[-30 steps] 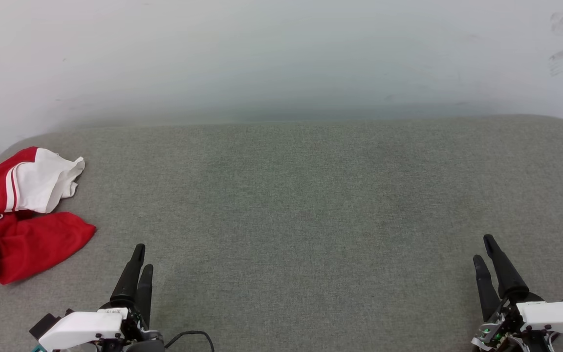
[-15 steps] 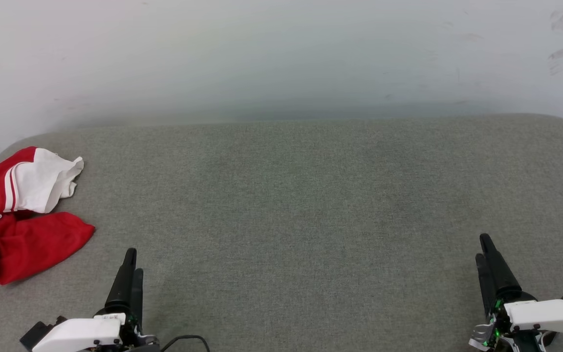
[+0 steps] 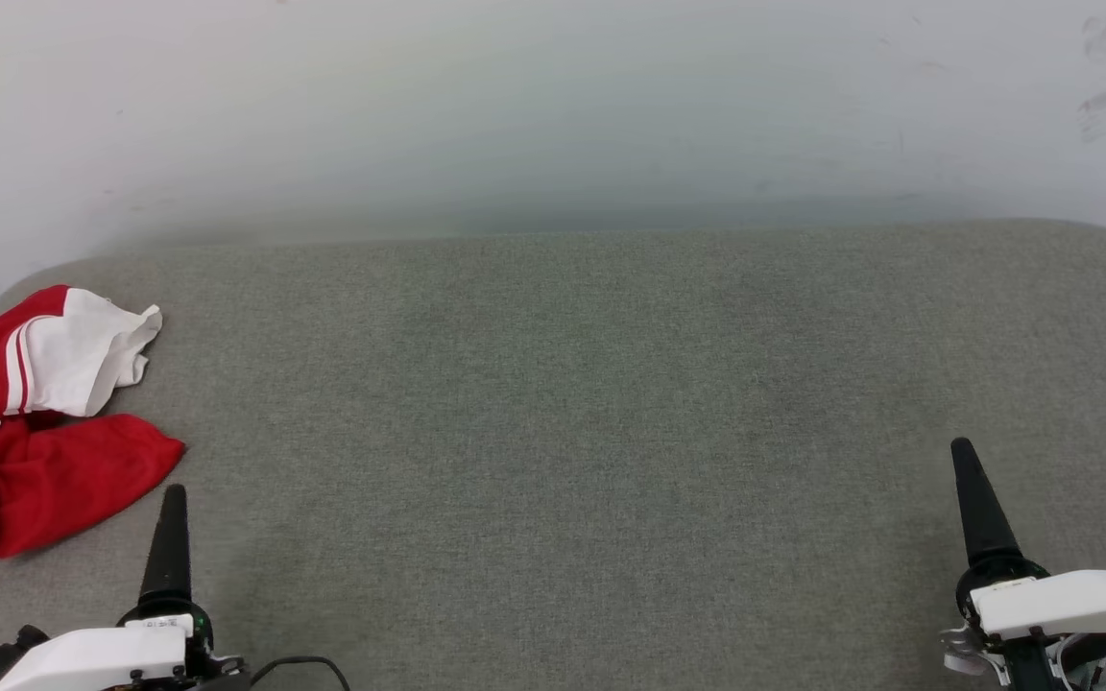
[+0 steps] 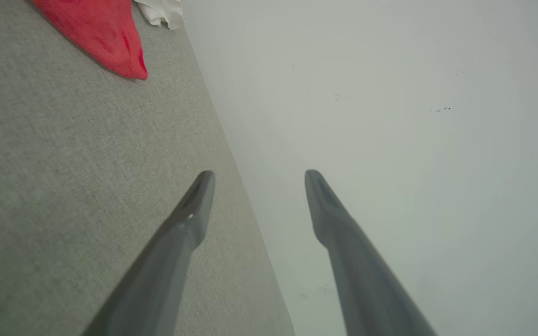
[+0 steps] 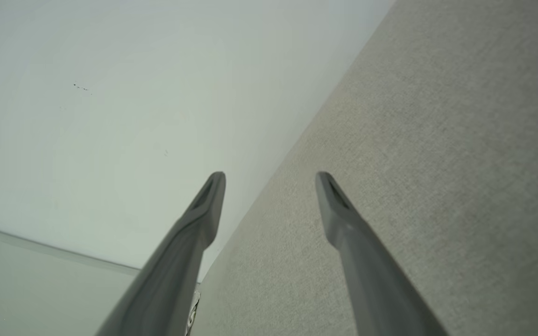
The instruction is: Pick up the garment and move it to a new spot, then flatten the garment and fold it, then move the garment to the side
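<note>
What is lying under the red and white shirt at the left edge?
The garment lies crumpled on the grey padded surface. Whatever is beneath its folds is covered and cannot be seen.

Head high; wrists low, toward wall (image 4: 414, 116).

Garment (image 3: 35, 461) crumpled, cut off at head view's left edge; inner folds hidden.

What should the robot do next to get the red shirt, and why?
Probably swing the left gripper toward the garment. It lies crumpled at the left end of the grey surface, untouched, and that gripper is nearest, open and empty.
</note>
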